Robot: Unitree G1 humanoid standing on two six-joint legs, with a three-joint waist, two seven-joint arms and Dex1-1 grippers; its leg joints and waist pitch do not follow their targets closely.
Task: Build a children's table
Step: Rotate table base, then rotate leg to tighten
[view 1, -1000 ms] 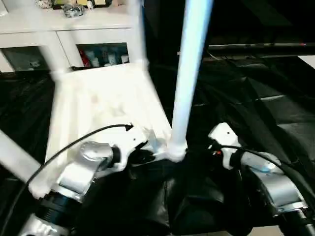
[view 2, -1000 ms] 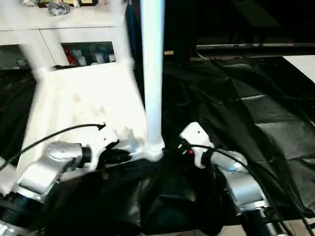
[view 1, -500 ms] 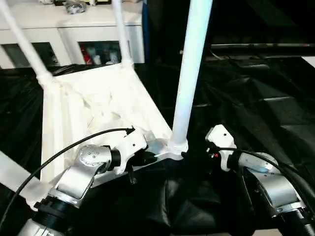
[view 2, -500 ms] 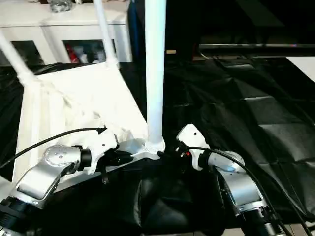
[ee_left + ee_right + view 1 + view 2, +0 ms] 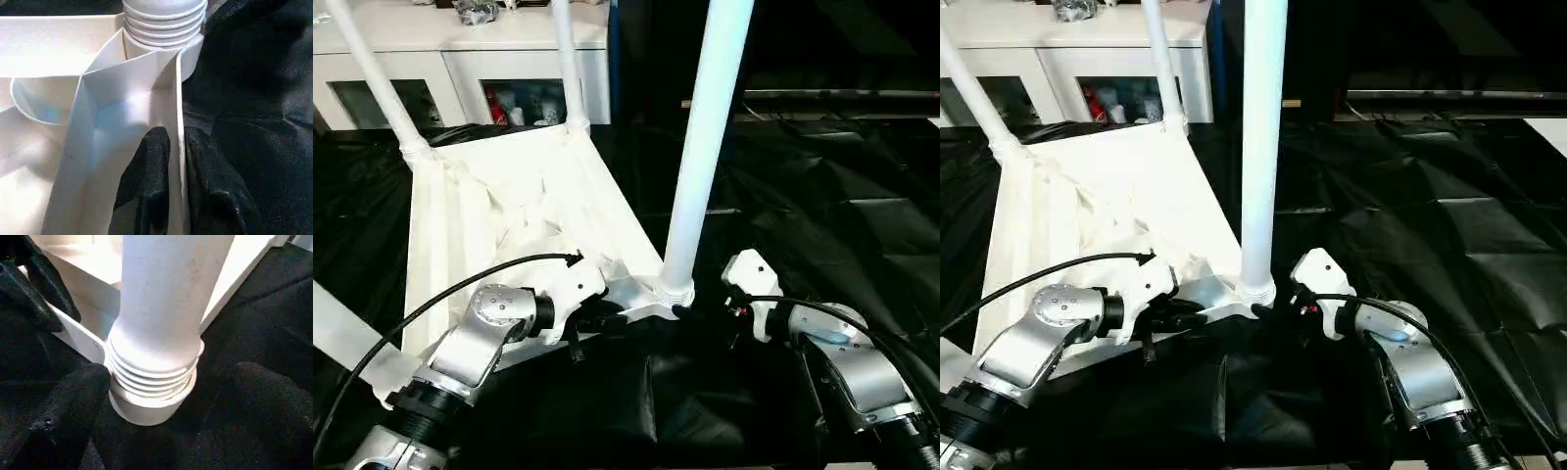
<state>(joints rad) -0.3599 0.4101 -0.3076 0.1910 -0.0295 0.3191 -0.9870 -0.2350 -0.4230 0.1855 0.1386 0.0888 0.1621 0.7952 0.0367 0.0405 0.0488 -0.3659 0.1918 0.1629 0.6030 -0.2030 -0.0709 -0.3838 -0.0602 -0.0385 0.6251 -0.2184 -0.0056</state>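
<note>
White table top and plain white legs, upper middle of the frame. Shiny black sheet at right. Silver forearms, black claw fingers. White cabinet upper left.

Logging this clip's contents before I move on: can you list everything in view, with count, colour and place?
Table top: one, white, lying upside down on the black sheet, underside ribs facing up.
Legs: four, white; near leg upright in the near corner socket, two far legs standing in the far corner sockets, a fourth at the left edge of the view.
Black sheet: one, covering the work surface.
Cabinet: one, white, glass-front, behind the table top, with small items inside and on top.
Left gripper: black fingers either side of the top's rim, by the near leg.
Right gripper: black fingers open, spread either side of the near leg's threaded base.
</note>
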